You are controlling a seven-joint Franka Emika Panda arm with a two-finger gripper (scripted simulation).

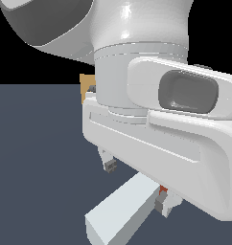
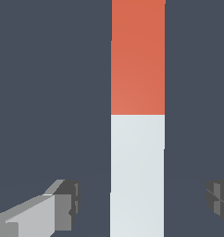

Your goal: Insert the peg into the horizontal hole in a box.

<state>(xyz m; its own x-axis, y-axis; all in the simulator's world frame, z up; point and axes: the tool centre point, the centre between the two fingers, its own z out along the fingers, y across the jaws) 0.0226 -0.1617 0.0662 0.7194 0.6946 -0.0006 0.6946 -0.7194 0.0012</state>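
The peg lies flat on the dark floor, a long square bar with a pale grey-white part and a red-orange end. In the exterior view its pale end points toward the camera. My gripper is open and straddles the pale part, with a gap between each finger and the bar. One fingertip and the other hang on either side of the peg. A sliver of the tan box shows behind the arm. Its hole is hidden.
The white hand and wrist fill most of the exterior view and block what lies behind. Dark grey-blue floor surrounds the peg.
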